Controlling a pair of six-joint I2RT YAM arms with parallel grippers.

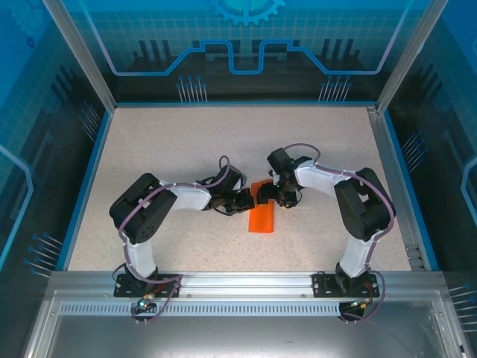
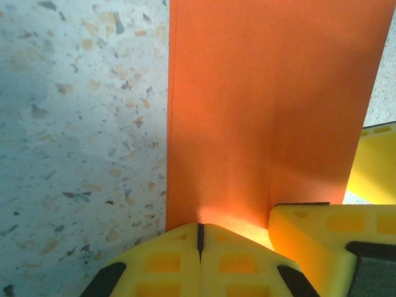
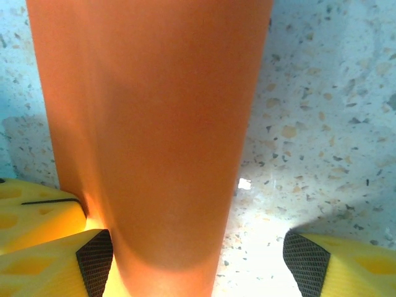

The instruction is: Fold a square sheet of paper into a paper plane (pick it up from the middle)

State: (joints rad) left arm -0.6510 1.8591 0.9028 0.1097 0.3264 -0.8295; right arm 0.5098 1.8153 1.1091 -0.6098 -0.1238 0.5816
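Aluminium rail (image 1: 246, 282) fronts speckled, blue-walled table (image 1: 186, 149) bearing orange paper (image 1: 262, 220).

Bright, even light from above fills the top view. The speckled table (image 1: 186, 149) is sharp, with soft, short shadows beneath the arms and a blue cast on the walls. Both wrist views are softer: the orange sheet of paper (image 2: 266, 105) blurs near the lens, bluish shadow dims the table's left side, and white glare blooms low in the right wrist view.
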